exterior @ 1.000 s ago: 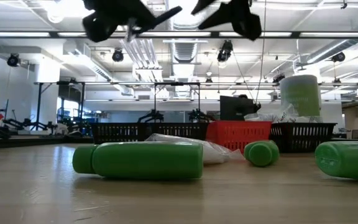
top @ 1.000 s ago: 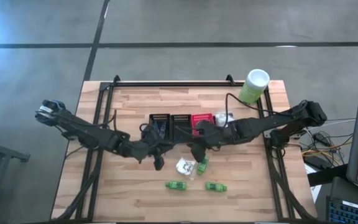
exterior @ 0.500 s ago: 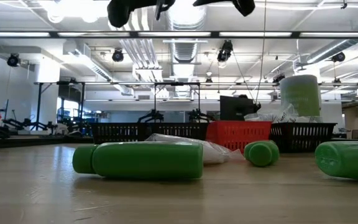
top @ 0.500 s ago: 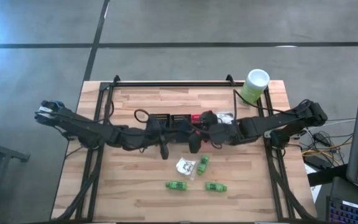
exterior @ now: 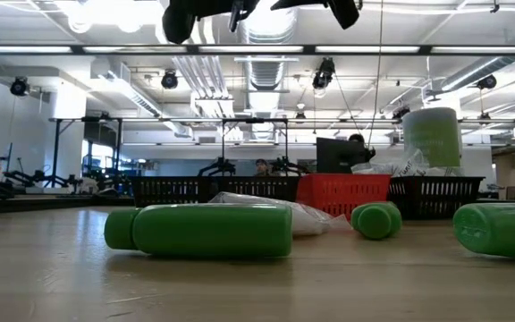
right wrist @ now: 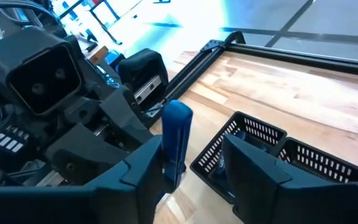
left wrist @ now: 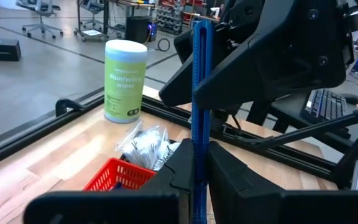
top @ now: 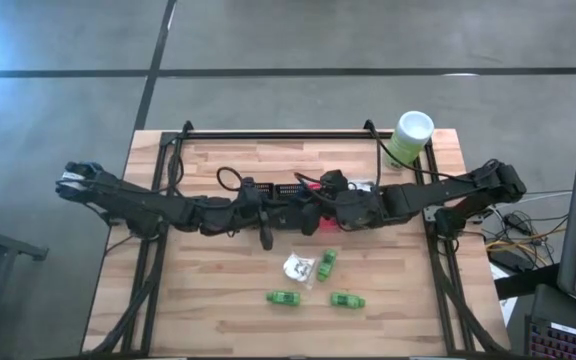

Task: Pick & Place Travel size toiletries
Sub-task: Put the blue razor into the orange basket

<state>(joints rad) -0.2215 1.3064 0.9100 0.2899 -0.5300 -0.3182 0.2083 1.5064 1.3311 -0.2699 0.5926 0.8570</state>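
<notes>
both hands raised over the basket row, both at the same blue stick

my left hand [top: 264, 222] reaches in from the left side of the desk [top: 208, 300] and hangs above the near edge of the black basket [top: 257, 195]. its fingers are pressed together on a thin blue stick [left wrist: 201, 106], which stands upright between them in the left wrist view. my right hand [top: 308, 215] comes in from the right and sits just beside the left one, above the same row of baskets. the same blue stick [right wrist: 175, 143] stands between its two fingers in the right wrist view; the fingers are partly spread, and i cannot tell whether they grip it.

the row runs across the middle of the desk: black baskets, then a red basket [top: 318, 189], then a heap of white packets [left wrist: 143, 143] at the right end. the pale green canister [top: 408, 138] with a white lid stands at the far right corner.

on the near part of the desk, well apart from both hands, lie three green bottles [top: 286, 298], [top: 347, 299] and [top: 327, 265], all on their sides. a white crinkly packet [top: 297, 266] lies touching the third bottle.
</notes>
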